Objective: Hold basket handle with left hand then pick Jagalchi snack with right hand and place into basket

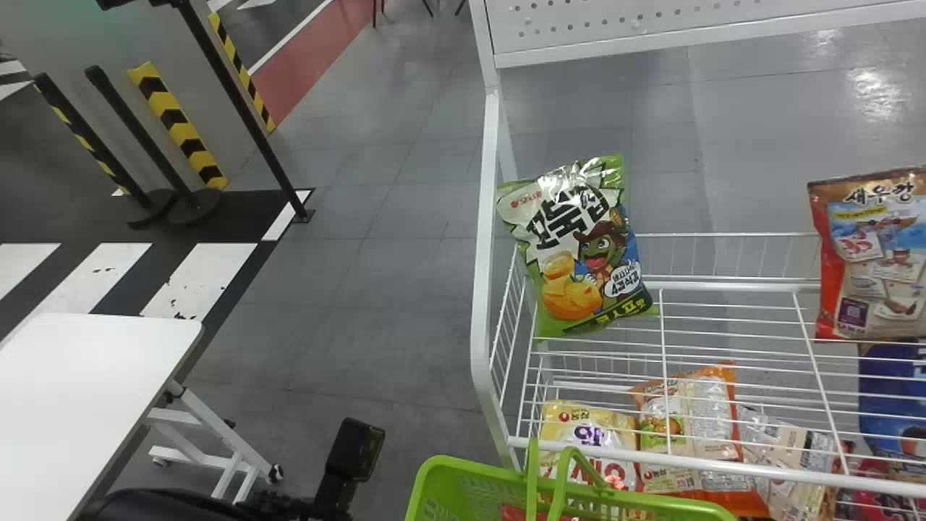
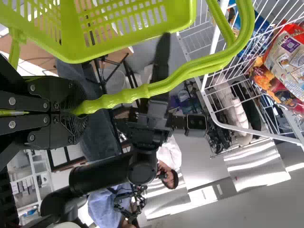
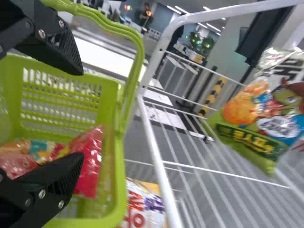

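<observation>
Grey floor (image 1: 347, 325) spread around a white wire rack (image 1: 482, 304). The green basket (image 1: 463, 470) hung at the rack's near edge by the left corner, with a red snack bag (image 3: 90, 161) inside. A green turtle-character snack bag (image 1: 586, 253) stood near the far left corner; a red-and-brown bag (image 1: 879, 289) stood toward the right. Which bag was the Jagalchi snack could not be told. The left end effector (image 2: 80, 110) was clamped on the basket handle (image 2: 156, 88); the right end effector (image 3: 81, 114) had its fingers apart above the basket.
</observation>
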Available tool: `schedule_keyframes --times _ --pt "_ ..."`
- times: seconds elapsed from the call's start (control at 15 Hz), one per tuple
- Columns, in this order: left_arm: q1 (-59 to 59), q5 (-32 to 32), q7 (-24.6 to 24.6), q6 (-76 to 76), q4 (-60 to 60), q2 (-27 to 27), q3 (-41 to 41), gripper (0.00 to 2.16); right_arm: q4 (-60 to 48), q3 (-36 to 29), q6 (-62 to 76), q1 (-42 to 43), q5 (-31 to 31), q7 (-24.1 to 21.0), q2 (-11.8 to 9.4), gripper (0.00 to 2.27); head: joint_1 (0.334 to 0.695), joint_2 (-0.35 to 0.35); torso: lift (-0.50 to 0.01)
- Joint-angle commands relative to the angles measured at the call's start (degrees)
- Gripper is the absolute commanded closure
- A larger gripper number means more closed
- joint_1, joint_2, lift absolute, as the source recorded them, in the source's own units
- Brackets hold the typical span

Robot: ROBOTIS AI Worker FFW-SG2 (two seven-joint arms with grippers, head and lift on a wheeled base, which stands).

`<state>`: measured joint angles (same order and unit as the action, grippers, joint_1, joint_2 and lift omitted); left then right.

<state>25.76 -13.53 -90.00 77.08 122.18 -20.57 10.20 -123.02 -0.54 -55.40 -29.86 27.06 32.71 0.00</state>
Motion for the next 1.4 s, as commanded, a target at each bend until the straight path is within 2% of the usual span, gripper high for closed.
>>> schedule_keyframes --times 0.0,0.27,0.53,0.67,0.87,1.13,1.33 --pt "0.00 0.00 -0.57 -0.13 -0.19 0.00 0.00 2.15 -2.49 0.81 8.86 -3.45 -5.00 -0.27 0.05 0.09 0.695 0.289 -0.009" --pt "2.37 -0.09 -0.57 -0.65 0.16 0.26 1.40 2.15 -4.69 3.18 29.07 -8.55 -12.12 -4.67 0.05 0.09 0.695 0.200 -0.009" --pt "3.25 -0.09 -0.57 -1.18 0.87 0.70 1.67 2.15 -4.16 6.70 39.79 -11.53 -20.03 -11.00 0.05 0.11 0.695 0.159 -0.009" --pt "3.25 -0.09 -0.57 -1.18 0.95 0.79 1.58 2.15 0.76 7.22 54.56 -12.24 -21.09 -12.14 0.05 0.11 0.695 0.146 -0.009" --pt "3.34 0.00 -0.57 -1.36 0.87 0.70 1.58 2.15 6.83 7.49 65.99 -13.56 -22.76 -14.25 -0.26 0.11 0.695 0.117 -0.009" --pt "3.34 0.00 -0.57 -2.24 0.69 0.79 1.23 2.15 9.20 5.55 74.95 -17.07 -22.67 -15.83 -0.44 0.11 0.695 0.091 -0.009" --pt "3.34 0.00 -0.57 -2.76 0.34 0.79 1.31 2.15 12.71 4.50 85.15 -18.83 -22.41 -16.36 -0.44 0.11 0.695 0.039 -0.009"
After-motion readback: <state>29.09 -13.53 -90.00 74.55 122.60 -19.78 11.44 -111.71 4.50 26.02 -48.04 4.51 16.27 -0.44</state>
